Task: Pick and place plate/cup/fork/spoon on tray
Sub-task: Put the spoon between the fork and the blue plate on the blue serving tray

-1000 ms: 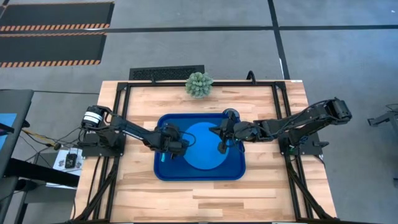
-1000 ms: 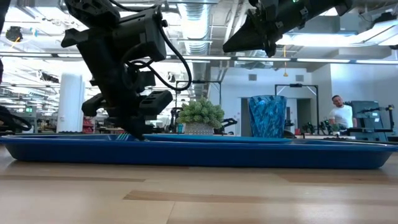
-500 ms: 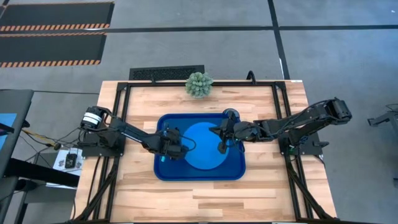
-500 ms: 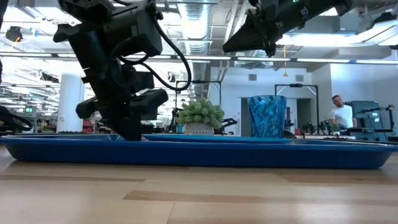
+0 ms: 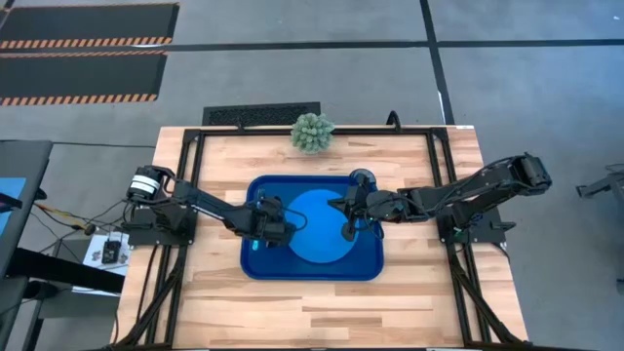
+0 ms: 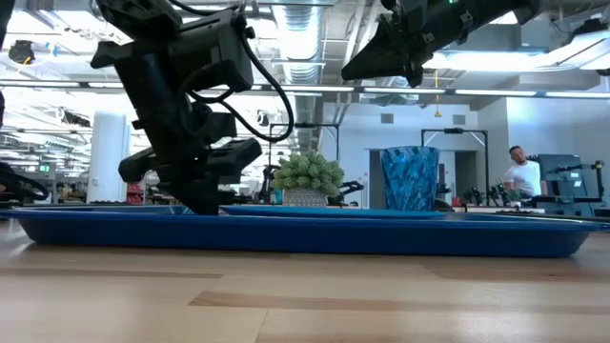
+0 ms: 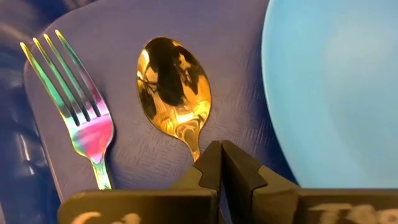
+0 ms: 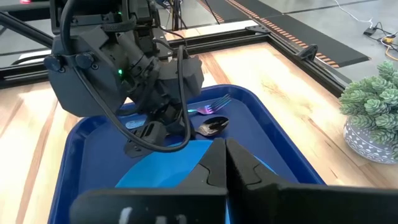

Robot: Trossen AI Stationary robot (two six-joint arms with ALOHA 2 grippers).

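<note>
**Inspector:** Where is the spoon (image 7: 174, 93)?

**Assistant:** It lies on the tray (image 5: 258, 268), between the fork (image 7: 78, 115) and the plate (image 5: 317, 226). The left gripper (image 7: 221, 163) is pinched on its handle; the right gripper (image 8: 219, 155) is closed and empty above the plate.

**Inspector:** Handling?

**Assistant:** Probably light, stiff and slick; grip the neck. Fork and plate crowd both sides.

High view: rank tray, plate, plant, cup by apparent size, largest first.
1. tray
2. plate
3. plant
4. cup, though the right arm partly covers it, so only part of it shows.
</note>
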